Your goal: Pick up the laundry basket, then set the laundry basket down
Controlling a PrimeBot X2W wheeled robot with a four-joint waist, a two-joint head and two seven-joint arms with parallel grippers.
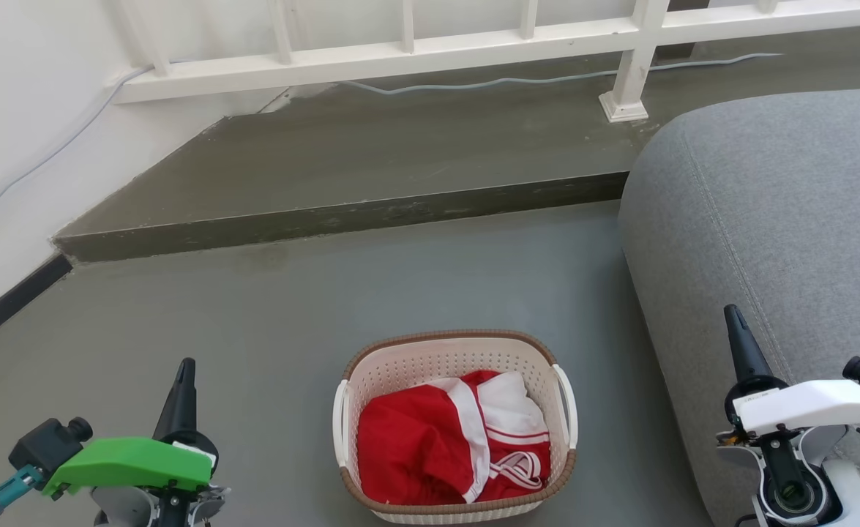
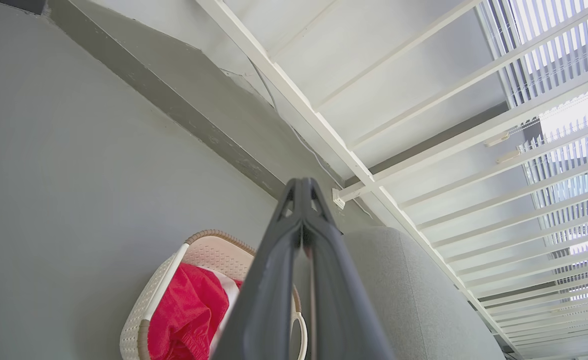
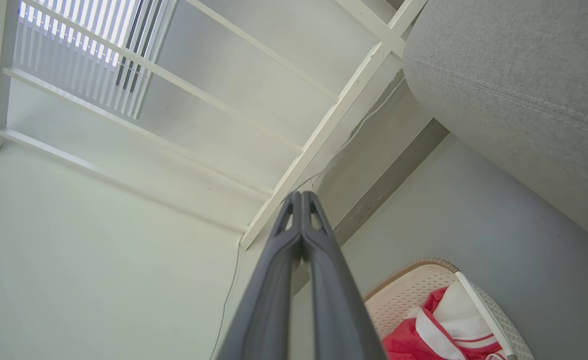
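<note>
Down on floor [image 1: 254, 329], laundry basket [image 1: 444, 362] between left gripper [image 1: 186, 364] and right gripper [image 1: 730, 310], both closed, empty.

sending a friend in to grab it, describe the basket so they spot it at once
Find the grey sofa; on the floor beside it, short of the low step, sits the basket. It is cream and perforated with a brown rim and white handles, and holds red and white clothes.

The red clothes [image 1: 411, 446] hide the floor of the basket [image 1: 450, 357]. In the left wrist view the left hand [image 2: 302, 184] covers part of the basket, and the bottom edge cuts it off.
</note>
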